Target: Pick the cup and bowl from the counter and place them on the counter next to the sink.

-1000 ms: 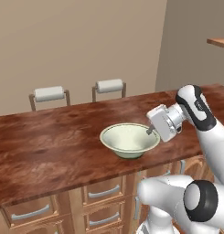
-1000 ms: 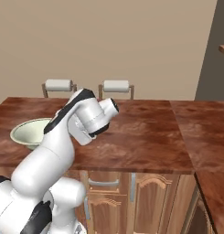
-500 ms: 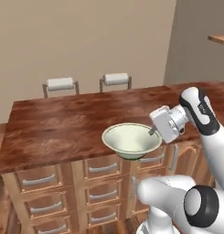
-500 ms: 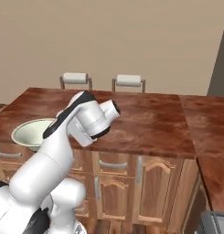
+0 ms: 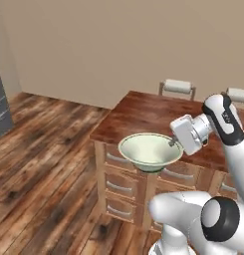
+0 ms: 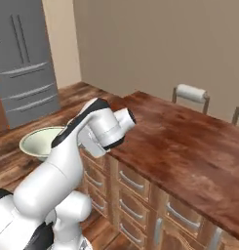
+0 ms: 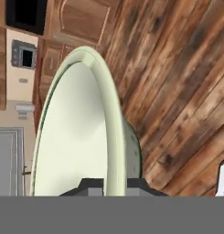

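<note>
bowl (image 7: 81, 132) rim between gripper (image 7: 114, 183) jaws, held off the counter (image 5: 143, 117)

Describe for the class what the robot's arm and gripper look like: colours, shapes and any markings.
The arm is glossy white, built of rounded tubular links with dark grey to black bands at the joints. Its hand is a boxy white block. The gripper ends in two small dark grey fingertips. A small marking is visible on the dark band near the wrist.

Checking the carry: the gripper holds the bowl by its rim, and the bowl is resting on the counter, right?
Not quite. The gripper does hold the bowl by its rim, but the bowl is lifted clear of the counter, out beyond its edge. The left base view shows it.
</note>
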You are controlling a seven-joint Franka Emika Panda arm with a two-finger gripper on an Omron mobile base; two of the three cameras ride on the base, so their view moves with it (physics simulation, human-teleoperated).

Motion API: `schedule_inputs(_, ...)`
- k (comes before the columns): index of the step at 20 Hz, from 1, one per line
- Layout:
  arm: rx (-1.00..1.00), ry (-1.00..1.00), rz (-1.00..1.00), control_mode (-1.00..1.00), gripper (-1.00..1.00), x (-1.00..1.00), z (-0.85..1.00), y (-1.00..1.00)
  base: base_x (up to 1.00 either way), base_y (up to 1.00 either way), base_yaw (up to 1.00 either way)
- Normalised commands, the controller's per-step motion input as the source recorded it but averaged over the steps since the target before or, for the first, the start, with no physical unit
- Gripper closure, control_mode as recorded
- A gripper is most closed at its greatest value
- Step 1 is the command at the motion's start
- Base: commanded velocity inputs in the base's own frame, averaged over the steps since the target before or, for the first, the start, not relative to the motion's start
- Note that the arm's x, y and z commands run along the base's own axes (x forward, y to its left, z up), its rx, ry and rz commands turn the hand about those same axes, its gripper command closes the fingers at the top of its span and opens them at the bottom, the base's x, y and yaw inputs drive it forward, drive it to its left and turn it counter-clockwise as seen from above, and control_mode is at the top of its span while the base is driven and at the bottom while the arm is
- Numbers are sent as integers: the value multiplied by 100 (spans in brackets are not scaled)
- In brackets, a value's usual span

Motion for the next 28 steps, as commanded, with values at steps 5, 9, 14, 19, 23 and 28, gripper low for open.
schedule_inputs(5,0,0,0,100,100,0,0,0,0,4,100)
schedule_inputs(9,0,0,0,100,100,0,0,0,1,0,100)
schedule_inputs(14,0,0,0,100,100,0,0,0,4,0,100)
schedule_inputs(19,0,0,0,100,100,0,0,0,21,-7,84)
schedule_inputs(23,0,0,0,100,100,0,0,0,100,-41,18)
schedule_inputs(28,0,0,0,100,100,0,0,0,100,-38,11)
